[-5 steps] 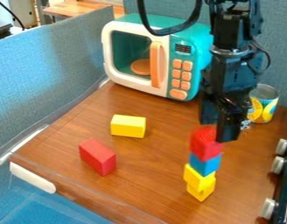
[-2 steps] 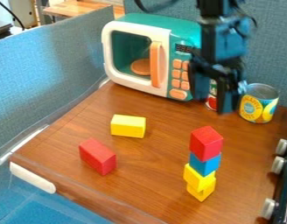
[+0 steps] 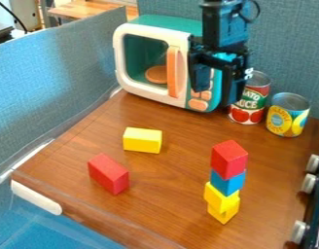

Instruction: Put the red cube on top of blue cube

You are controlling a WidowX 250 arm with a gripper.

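The red cube [image 3: 229,158] sits in the right half of the frame, below mid-height, resting on the blue cube [image 3: 227,183], upright and apart from the hand. Placement is judged complete. Beneath the blue cube are an upper yellow block [image 3: 220,196] and a lower yellow block [image 3: 223,212], the latter on the table [image 3: 168,197].

Principal risk: toppling. The stack is four pieces high on a narrow footing, and its edges are out of line; the upper yellow block juts toward the left of the frame. A bump to the table could slide the red cube off or bring down the column.

The hand [image 3: 217,96] hangs above centre, right of the midline, in front of the toy microwave [image 3: 165,23]. Its fingers stand apart with nothing between them. It presents no hazard where it is; a low sweep toward the lower right could clip the red cube. Pressing down or regripping to tidy the edges would likely do more harm than good.

Secondary risk: backing farther could knock the microwave or the tomato can [image 3: 248,100]. Recommendation: keep the hand high and leave the stack alone.
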